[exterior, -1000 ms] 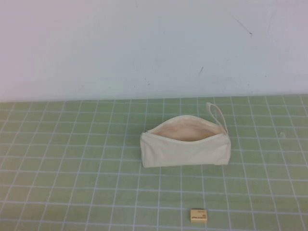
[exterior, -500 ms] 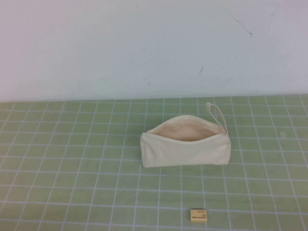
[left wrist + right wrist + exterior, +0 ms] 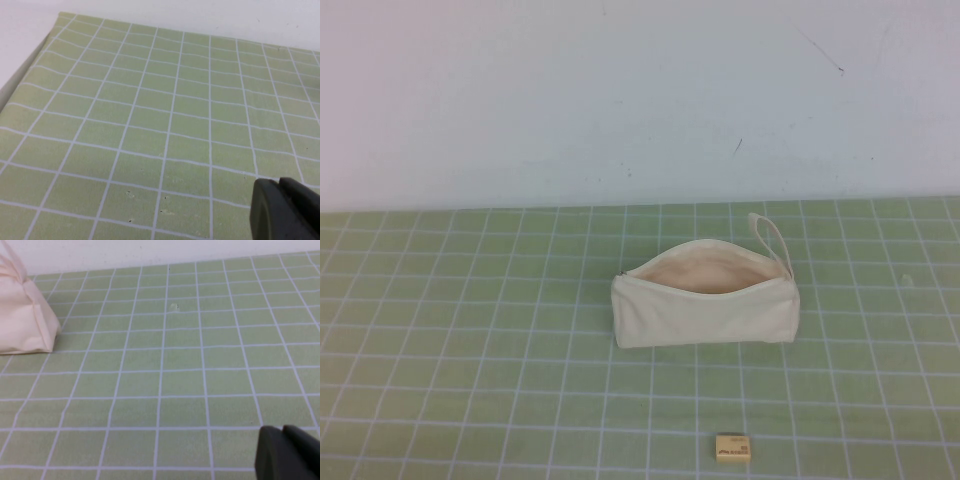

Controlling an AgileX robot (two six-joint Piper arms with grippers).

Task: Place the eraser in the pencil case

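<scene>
The cream-white pencil case (image 3: pixel 705 305) lies in the middle of the green grid mat, its zip open and its pale peach lining showing, with its loop strap (image 3: pixel 769 238) at the right end. The tiny tan eraser (image 3: pixel 732 447) lies flat on the mat near the front edge, in front of the case. Neither arm shows in the high view. My left gripper (image 3: pixel 278 186) is shut and empty over bare mat. My right gripper (image 3: pixel 281 432) is shut and empty over bare mat; one end of the case (image 3: pixel 22 320) shows in the right wrist view, well away from the fingers.
The green grid mat (image 3: pixel 470 330) covers the table up to a white back wall (image 3: pixel 620 90). The mat's edge (image 3: pixel 30 60) shows in the left wrist view.
</scene>
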